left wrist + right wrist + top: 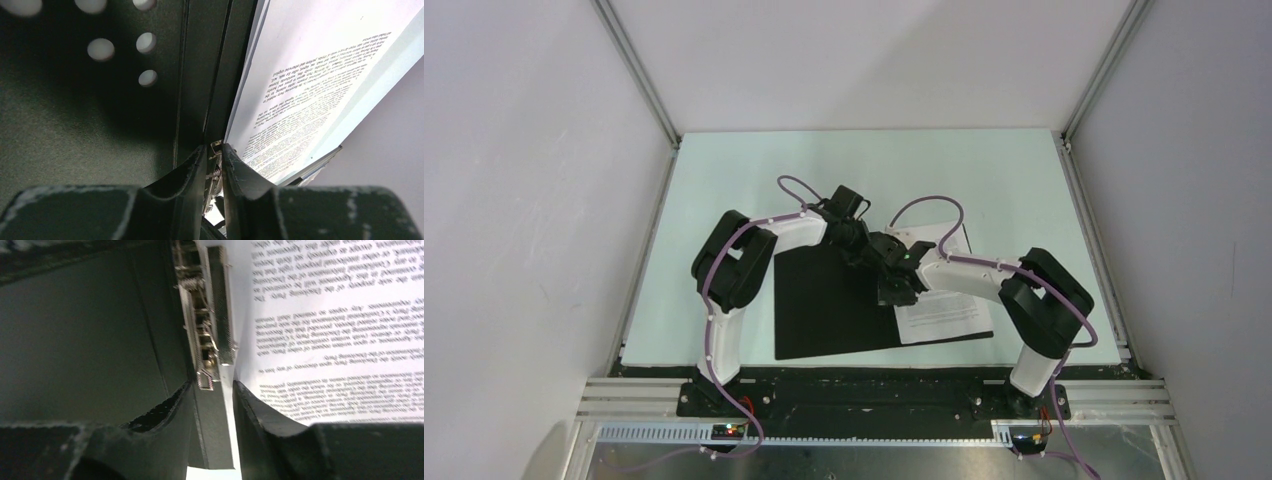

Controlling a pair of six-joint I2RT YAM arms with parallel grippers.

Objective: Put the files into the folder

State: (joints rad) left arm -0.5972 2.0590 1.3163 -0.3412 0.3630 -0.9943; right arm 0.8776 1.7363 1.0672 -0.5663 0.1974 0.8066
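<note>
The folder (824, 310) lies open on the table, black inside up. The files (939, 315), white sheets with dense black text, rest on its right half. Both grippers meet at the folder's spine near its middle. My left gripper (864, 245) is shut on the metal clip (214, 172) at the spine, with black cover (75, 125) to its left and the files (310, 85) to its right. My right gripper (214, 385) stands open, its jaws straddling the spine strip just below the metal clip (202, 330), with the files' (340, 340) edge against the right finger.
The pale green table top (754, 170) is walled by white panels on both sides and at the back. The arm bases sit on the black rail (864, 390) at the near edge.
</note>
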